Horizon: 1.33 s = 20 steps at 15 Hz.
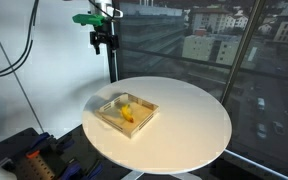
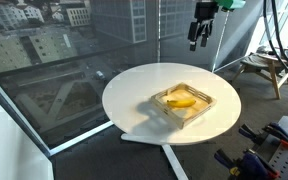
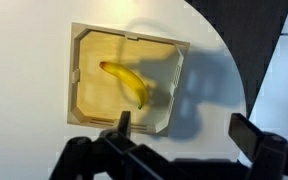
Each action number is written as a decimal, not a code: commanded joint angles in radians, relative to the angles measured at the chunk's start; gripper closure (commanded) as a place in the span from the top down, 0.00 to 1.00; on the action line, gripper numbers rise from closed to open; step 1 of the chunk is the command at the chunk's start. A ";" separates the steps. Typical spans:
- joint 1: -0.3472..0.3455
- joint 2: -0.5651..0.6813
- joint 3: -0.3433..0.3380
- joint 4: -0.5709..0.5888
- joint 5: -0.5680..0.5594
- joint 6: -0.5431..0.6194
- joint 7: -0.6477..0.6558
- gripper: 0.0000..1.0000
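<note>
Right, my gripper (image 1: 103,47) hangs wide open high above the shallow square wooden tray (image 3: 130,38); the curved yellow banana (image 3: 127,83) lies inside it, so I'd descend centred across its middle.

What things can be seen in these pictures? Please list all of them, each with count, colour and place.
banana: one, yellow, lying inside the tray
tray: one, light wood, shallow, resting on the table
table: one, round, white, next to the window
window: large glass wall, city buildings visible behind it
stool: one, wooden, on the floor beyond the table
gripper: one, black, open, high above the table, holding nothing
</note>
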 commanded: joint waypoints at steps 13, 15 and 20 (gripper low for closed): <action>-0.006 0.091 -0.009 0.037 -0.056 -0.006 -0.113 1.00; -0.008 0.106 -0.011 0.035 -0.057 0.012 -0.127 1.00; -0.010 0.129 -0.016 0.039 -0.061 0.061 -0.121 1.00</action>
